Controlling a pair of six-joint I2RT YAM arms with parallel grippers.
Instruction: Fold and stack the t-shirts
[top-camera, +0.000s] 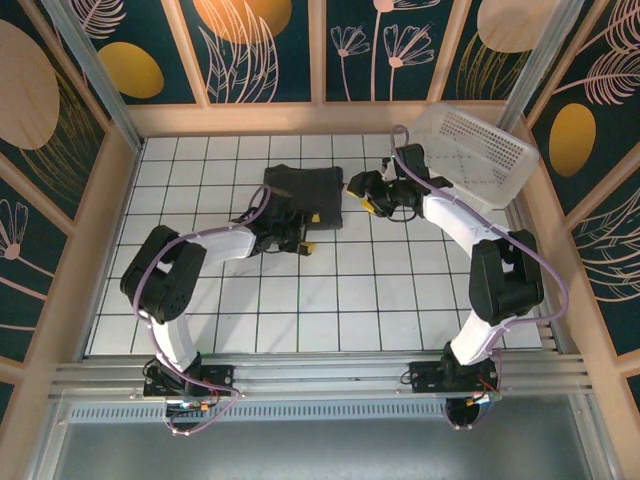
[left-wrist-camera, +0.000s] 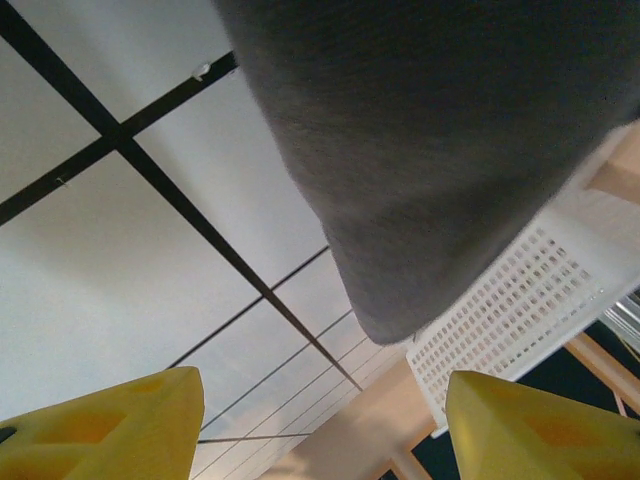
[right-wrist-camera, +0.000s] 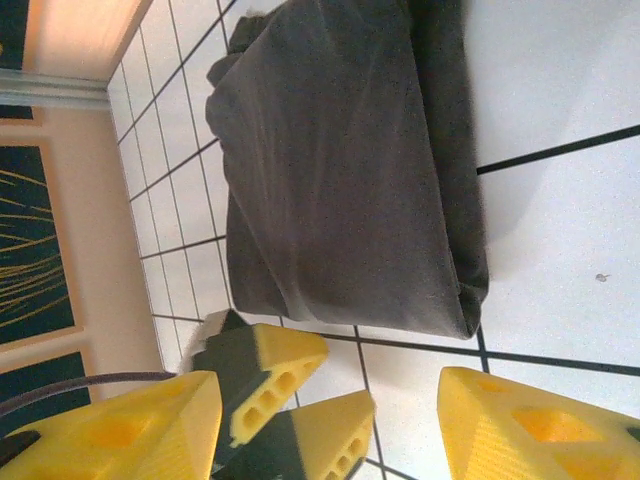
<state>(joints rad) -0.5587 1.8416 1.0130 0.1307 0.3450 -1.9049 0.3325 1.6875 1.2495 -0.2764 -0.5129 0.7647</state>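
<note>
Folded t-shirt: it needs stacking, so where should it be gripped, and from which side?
Likely the thick edge of the folded t-shirt nearest the right gripper, approached low from the right: its layers lie stacked there, so the jaws could pinch all.

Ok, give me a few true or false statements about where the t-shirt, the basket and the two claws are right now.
1. The t-shirt lies folded on the tiled table. True.
2. The left claw is clamped on the t-shirt. False: it is open and holds nothing.
3. The white basket sits at the far right corner. True.
4. The right claw is inside the basket. False: it is open, beside the t-shirt's right edge.
</note>
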